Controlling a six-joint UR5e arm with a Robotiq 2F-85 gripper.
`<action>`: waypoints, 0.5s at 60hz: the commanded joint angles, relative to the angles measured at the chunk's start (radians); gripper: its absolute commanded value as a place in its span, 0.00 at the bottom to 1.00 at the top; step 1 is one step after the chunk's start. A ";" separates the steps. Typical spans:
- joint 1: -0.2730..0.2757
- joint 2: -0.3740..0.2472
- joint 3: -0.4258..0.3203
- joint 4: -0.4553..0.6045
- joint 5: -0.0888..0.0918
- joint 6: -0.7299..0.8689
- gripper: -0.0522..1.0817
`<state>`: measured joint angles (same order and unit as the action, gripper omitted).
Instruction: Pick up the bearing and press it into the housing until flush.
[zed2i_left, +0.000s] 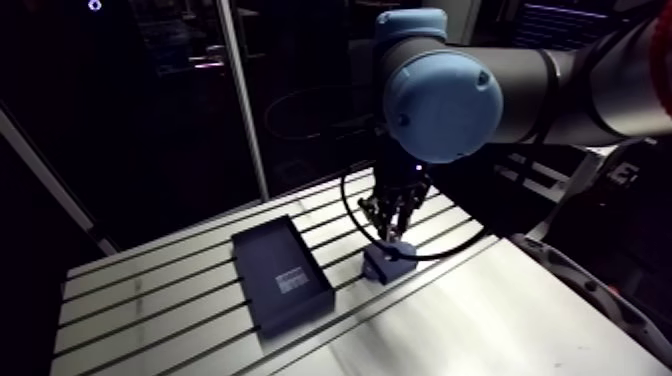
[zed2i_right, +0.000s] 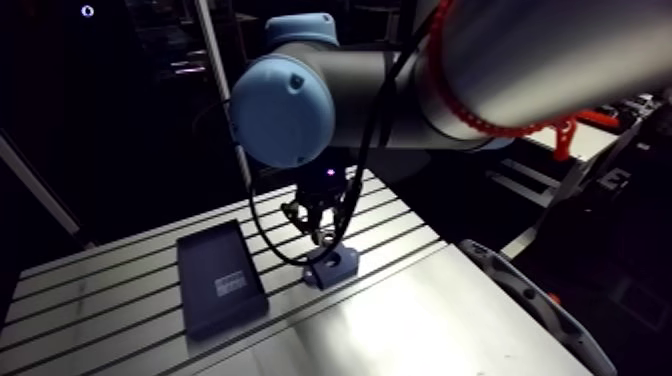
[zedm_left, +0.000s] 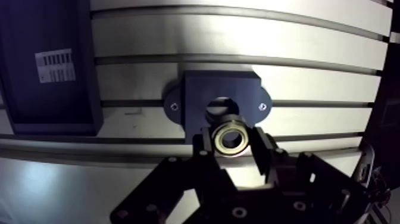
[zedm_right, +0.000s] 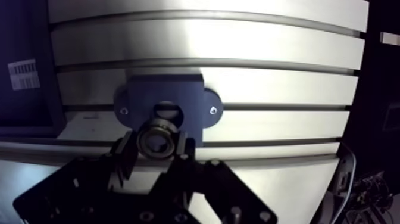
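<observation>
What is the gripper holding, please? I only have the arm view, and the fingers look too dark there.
Observer: The gripper is shut on the bearing, a ring pressed between its fingers.
Operator: Is it in the housing?
Observer: No. The housing has its bore open, just ahead of the bearing.
Operator: Is the housing fixed down?
Observer: I can see two screws, one on each side of the bore.
</observation>
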<state>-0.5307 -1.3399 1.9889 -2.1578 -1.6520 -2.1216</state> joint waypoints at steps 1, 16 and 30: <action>-0.005 0.005 0.008 -0.011 0.001 -0.001 0.67; -0.005 0.012 0.020 -0.012 0.000 0.001 0.67; -0.015 0.020 0.024 -0.016 0.001 0.001 0.67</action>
<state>-0.5386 -1.3266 2.0082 -2.1697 -1.6519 -2.1210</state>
